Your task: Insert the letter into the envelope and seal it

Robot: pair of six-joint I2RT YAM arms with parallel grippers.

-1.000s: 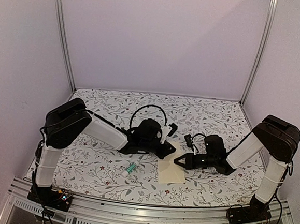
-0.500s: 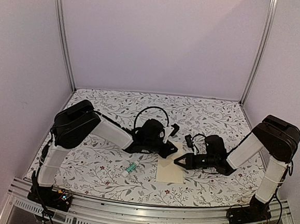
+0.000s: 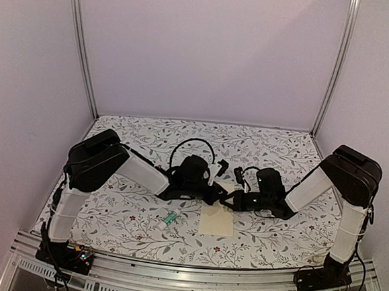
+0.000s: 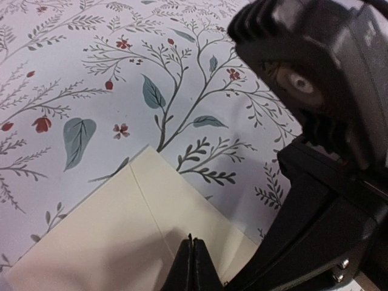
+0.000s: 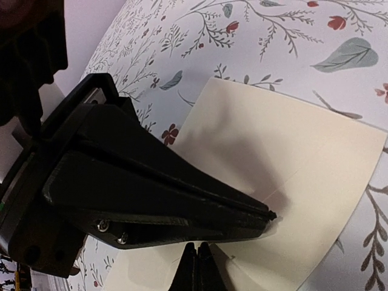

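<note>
Nearest the arm bases, on the flowered table cloth [image 3: 107, 229], a small teal-green item [image 3: 169, 218] lies by itself, left of the work and apart from it. At this size I cannot tell what it is.

Just beyond it and to the right, the envelope [image 3: 217, 223] lies flat on the cloth, cream face up. The letter shows in no view. It is probably already inside the envelope, though nothing here proves that.

Over the envelope's far end the two arms meet almost tip to tip. The left gripper [image 4: 193, 259] has its jaws pressed together with nothing visible between them. Its tips are down on the cream paper beside a thin straight crease, likely the flap's edge. The right gripper [image 5: 197, 262] is likewise closed and empty, and touches the paper from the opposite side. The left one's black wedge crosses just in front of it.

Closed tips make a narrow, firm point, better for pressing than for grasping, so I judge the step in hand to be rubbing the flap down to seal it. Two contact points should also keep the light paper from sliding on the cloth.

Farther back are only patterned cloth and the plain rear wall [image 3: 208, 52].
</note>
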